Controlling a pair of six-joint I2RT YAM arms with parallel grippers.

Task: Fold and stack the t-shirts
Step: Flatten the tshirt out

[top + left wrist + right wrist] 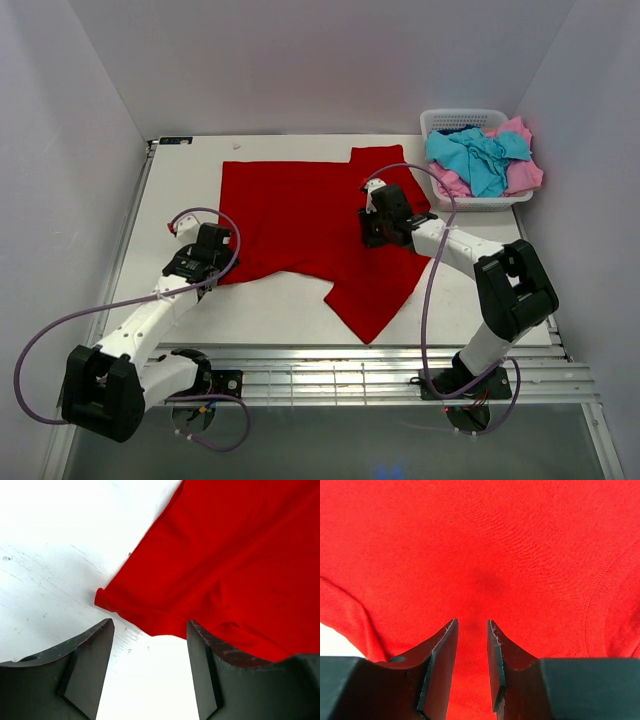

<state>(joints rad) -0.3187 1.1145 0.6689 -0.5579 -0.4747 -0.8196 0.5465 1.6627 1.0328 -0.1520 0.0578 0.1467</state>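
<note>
At the left gripper (150, 625) the two dark fingers (85, 660) stand well apart. Bare white table (50, 540) shows between them, and a rolled corner of the red t-shirt (240, 555) lies just ahead of the tips, with one finger's tip overlapping the cloth's edge. On the right gripper (472, 622) the fingers are drawn nearly together, with only a narrow slit between them, pointing down at flat red cloth. Whether they nip a pleat of it I cannot tell.

As I read it, the step in hand is taking hold of the shirt to make a fold. To do it well, I would lower the left tips until that rolled corner sits fully between them and catch every layer of the roll before closing. Then I would lift both arms together so the cloth does not drag askew.

Only the overhead camera shows me the whole shirt. It is spread across the middle of the table, with its near right part running out in a skewed point toward the arm bases. The left gripper is at its near left edge and the right one is over its right side. That view also shows the white basket (440, 118) at the far right corner, holding the turquoise t-shirt (480, 155) and the pink t-shirt (525, 175) in an unfolded heap. Finger spacing, though, I get only from the wrist cameras; from above, the gripper bodies hide it.
</note>
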